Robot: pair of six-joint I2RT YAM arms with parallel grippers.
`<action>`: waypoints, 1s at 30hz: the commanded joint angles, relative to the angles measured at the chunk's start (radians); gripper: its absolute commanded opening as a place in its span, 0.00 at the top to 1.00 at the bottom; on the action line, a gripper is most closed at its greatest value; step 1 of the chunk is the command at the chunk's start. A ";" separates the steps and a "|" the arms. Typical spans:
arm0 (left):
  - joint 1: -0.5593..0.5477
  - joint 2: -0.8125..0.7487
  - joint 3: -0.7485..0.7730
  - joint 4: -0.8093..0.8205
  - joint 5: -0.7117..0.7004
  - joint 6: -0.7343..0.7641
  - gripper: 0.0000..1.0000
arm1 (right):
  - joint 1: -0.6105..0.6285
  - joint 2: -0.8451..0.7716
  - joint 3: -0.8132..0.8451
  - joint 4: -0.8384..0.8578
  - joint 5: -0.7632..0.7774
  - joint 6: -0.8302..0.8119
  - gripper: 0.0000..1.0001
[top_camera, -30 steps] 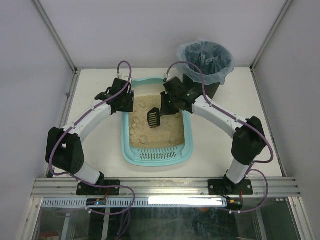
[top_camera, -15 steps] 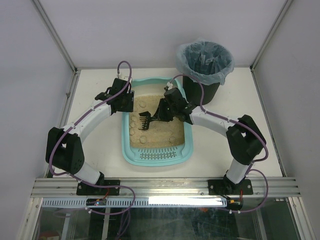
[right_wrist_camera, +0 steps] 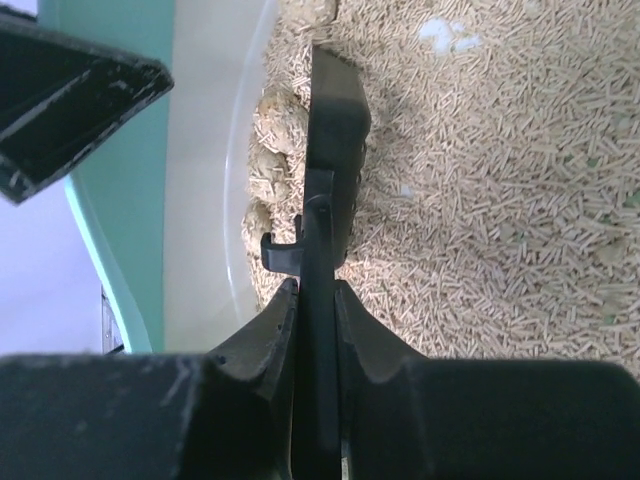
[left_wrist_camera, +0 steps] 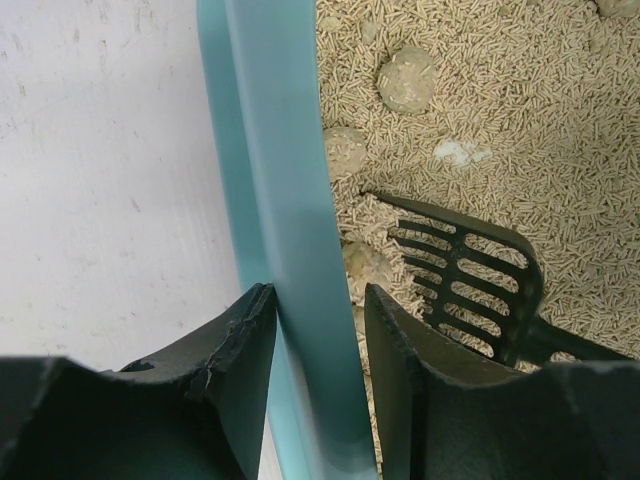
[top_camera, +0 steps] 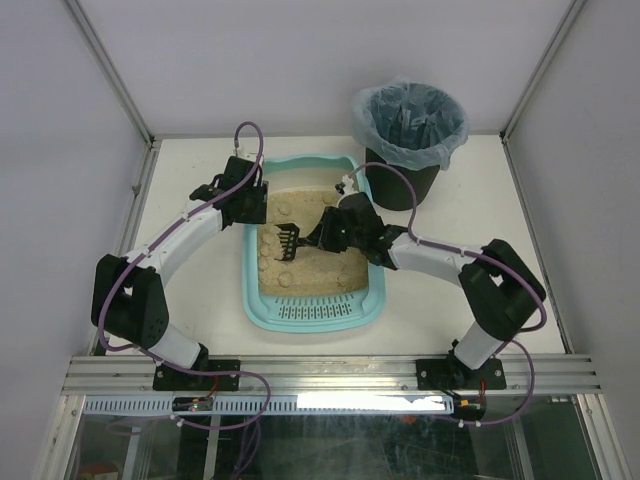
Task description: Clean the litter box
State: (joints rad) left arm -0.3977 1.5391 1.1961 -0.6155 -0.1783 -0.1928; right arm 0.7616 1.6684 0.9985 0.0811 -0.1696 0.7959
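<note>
The light teal litter box [top_camera: 315,316] lies mid-table, filled with beige litter and several clumps [left_wrist_camera: 405,80]. My left gripper [top_camera: 252,205] straddles the box's left rim [left_wrist_camera: 285,200] and is part open, one finger outside and one inside [left_wrist_camera: 318,300]. The handle of the small black slotted scoop [top_camera: 285,242] is clamped in my shut right gripper [top_camera: 325,232], [right_wrist_camera: 315,290]. The scoop's head [left_wrist_camera: 465,280] rests low on the litter by the left wall, next to clumps [right_wrist_camera: 275,105]; from the right wrist the scoop [right_wrist_camera: 335,110] is seen edge-on.
A black round bin [top_camera: 410,125] with a bluish bag liner stands at the back right, just beyond the box's far right corner. White walls and metal frame posts close in the table [top_camera: 190,300] on three sides.
My right arm has carried the scoop left and down, from a raised tilt over the middle of the litter to the litter by the left wall. The left gripper has stayed on the rim.
</note>
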 commanded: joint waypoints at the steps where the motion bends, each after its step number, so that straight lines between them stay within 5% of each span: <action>1: -0.013 -0.019 0.008 0.013 0.079 -0.003 0.60 | 0.029 -0.128 -0.076 0.127 0.022 -0.003 1.00; 17: -0.013 -0.025 0.008 0.014 0.086 -0.002 0.60 | -0.058 -0.405 -0.313 0.297 0.043 0.104 1.00; 30: -0.013 -0.022 0.008 0.014 0.081 -0.002 0.60 | -0.059 -0.335 0.017 -0.292 0.185 -0.096 1.00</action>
State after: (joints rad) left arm -0.3977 1.5391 1.1961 -0.6155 -0.1780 -0.1928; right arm 0.6971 1.2957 0.8536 -0.0414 -0.0406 0.7883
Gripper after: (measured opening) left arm 0.402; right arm 0.174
